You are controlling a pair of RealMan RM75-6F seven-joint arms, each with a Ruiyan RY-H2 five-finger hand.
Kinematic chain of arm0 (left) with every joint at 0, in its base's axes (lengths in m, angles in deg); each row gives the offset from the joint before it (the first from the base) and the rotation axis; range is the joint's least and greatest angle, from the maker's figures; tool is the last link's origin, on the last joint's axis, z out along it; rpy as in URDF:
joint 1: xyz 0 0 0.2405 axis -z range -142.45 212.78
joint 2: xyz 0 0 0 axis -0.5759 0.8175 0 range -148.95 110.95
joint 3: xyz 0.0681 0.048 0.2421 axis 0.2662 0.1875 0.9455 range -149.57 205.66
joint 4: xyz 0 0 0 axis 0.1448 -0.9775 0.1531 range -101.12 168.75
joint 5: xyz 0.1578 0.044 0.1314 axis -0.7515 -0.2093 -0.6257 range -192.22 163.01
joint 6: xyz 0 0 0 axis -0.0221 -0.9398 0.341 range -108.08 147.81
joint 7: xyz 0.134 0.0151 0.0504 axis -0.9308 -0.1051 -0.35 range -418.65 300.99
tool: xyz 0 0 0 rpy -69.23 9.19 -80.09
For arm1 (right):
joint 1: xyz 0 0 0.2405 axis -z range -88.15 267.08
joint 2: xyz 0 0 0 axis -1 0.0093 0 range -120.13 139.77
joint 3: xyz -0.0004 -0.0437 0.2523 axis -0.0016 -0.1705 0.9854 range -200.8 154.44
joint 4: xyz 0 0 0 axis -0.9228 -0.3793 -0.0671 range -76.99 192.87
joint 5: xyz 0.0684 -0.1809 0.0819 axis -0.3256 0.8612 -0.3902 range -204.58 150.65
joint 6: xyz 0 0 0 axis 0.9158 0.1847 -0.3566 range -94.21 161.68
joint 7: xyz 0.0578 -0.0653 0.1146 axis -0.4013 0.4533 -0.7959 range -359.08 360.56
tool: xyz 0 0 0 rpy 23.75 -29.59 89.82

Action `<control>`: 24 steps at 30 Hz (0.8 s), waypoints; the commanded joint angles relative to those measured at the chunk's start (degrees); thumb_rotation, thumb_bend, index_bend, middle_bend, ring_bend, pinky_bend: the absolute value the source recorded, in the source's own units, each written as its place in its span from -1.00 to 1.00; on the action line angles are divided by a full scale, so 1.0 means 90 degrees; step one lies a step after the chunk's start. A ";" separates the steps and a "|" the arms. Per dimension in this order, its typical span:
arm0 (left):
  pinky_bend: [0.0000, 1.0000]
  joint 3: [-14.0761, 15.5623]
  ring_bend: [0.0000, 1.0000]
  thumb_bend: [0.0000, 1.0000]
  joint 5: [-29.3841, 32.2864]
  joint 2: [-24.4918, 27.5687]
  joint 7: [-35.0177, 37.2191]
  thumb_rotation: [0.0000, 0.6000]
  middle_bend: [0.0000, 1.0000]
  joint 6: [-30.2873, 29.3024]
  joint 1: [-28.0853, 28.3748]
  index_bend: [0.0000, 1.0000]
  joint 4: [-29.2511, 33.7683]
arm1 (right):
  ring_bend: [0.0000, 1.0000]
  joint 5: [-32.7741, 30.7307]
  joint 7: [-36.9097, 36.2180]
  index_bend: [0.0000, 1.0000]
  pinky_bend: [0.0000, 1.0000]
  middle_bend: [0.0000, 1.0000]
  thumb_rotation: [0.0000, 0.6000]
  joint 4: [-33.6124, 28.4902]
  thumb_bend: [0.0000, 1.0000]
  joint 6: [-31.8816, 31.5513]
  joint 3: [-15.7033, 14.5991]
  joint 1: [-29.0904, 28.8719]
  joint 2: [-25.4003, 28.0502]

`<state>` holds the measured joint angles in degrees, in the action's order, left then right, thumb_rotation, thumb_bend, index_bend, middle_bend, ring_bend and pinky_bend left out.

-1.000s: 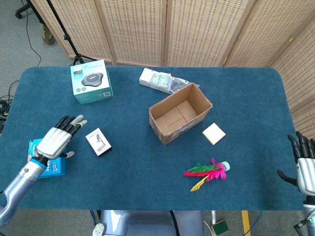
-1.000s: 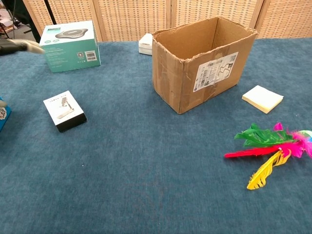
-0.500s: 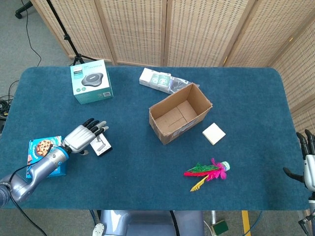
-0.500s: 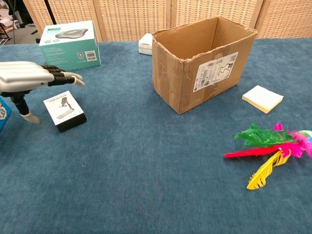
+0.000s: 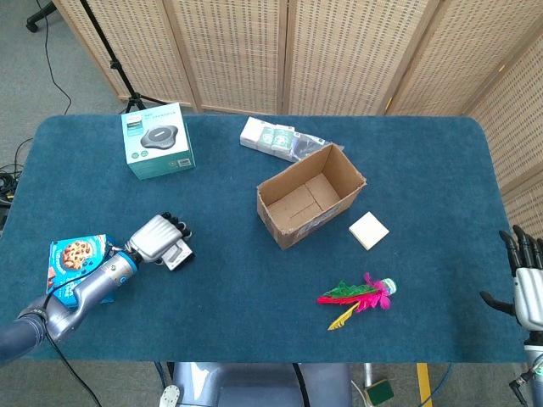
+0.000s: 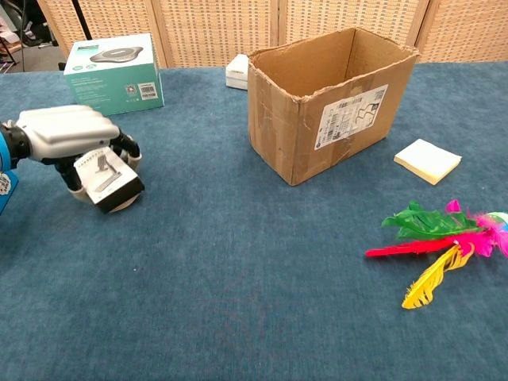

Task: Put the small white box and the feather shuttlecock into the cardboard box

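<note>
Teal product box (image 5: 157,141) at table's (image 5: 254,288) far left. White packets (image 5: 277,139) behind the carton. Pale sticky-note pad (image 5: 368,231) on the blue cloth. Cookie box (image 5: 78,267) near left edge.

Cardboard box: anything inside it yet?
Head view shows the cardboard box open, with only its bare flaps on the floor. The near wall hides a strip along its foot.

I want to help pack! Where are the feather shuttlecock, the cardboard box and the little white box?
feather shuttlecock (image 6: 444,242): chest view, red feather.
cardboard box (image 6: 349,131): chest view, front wall.
small white box (image 6: 107,176): chest view, top face.
</note>
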<state>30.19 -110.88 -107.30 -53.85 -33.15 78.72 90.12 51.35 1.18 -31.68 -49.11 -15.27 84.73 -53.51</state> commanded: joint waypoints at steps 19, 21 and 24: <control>-0.04 -0.1306 0.05 -0.34 -0.0984 -0.0029 -0.0809 1.00 0.23 -0.1613 0.1923 0.53 -0.0313 | -1.00 -0.0123 -0.0105 -0.95 -1.00 -1.00 1.00 0.0011 -1.00 0.0109 0.0013 -0.0013 0.0048; -0.04 -0.1367 0.05 -0.35 -0.0931 -0.0206 -0.0937 1.00 0.23 -0.1411 0.2152 0.53 -0.0457 | -1.00 -0.0190 -0.0135 -0.95 -1.00 -1.00 1.00 0.0038 -1.00 0.0136 0.0043 -0.0019 0.0051; -0.04 -0.1454 0.05 -0.35 -0.0840 -0.0569 -0.1120 1.00 0.23 -0.1079 0.2548 0.53 -0.0810 | -1.00 -0.0284 -0.0187 -0.95 -1.00 -1.00 1.00 0.0077 -1.00 0.0162 0.0090 -0.0022 0.0064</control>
<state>18.07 -119.10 -110.15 -62.42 -44.98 99.35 84.88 48.97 -0.37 -31.11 -47.74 -14.59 84.54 -52.98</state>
